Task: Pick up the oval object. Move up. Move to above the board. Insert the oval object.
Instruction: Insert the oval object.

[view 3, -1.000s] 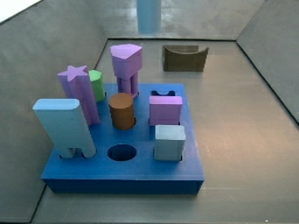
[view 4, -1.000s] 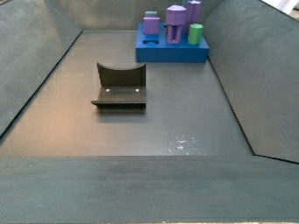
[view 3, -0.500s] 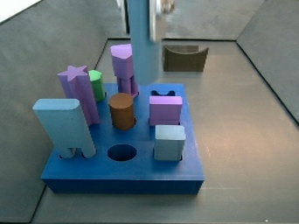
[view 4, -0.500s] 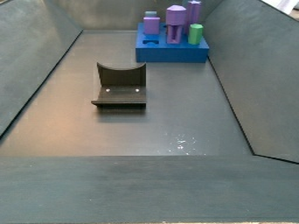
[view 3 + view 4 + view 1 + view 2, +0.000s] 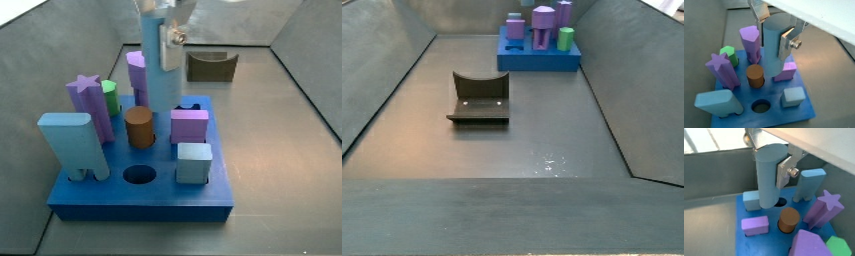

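My gripper (image 5: 162, 36) is shut on the oval object (image 5: 160, 70), a tall light-blue peg held upright. It hangs above the back half of the blue board (image 5: 134, 203), its lower end close over the pieces. In both wrist views the silver fingers (image 5: 787, 44) clamp the peg (image 5: 773, 52) near its top. In a wrist view the gripper (image 5: 771, 169) holds the peg (image 5: 767, 185) over the board (image 5: 754, 242). A dark empty slot (image 5: 187, 103) lies at the board's back. The gripper is out of view in the side view that shows the board far off (image 5: 540, 62).
The board holds a purple star (image 5: 88, 100), a green peg (image 5: 110, 98), a purple pentagon peg (image 5: 138, 72), a brown cylinder (image 5: 139, 127), a purple block (image 5: 190, 125), a pale cube (image 5: 194, 163), a light-blue arch (image 5: 67, 145) and a round hole (image 5: 139, 175). The fixture (image 5: 211, 66) stands behind.
The gripper with the light-blue peg has come down into the side view from above. It now hangs lower over the back of the board. The pieces on the board have not moved.
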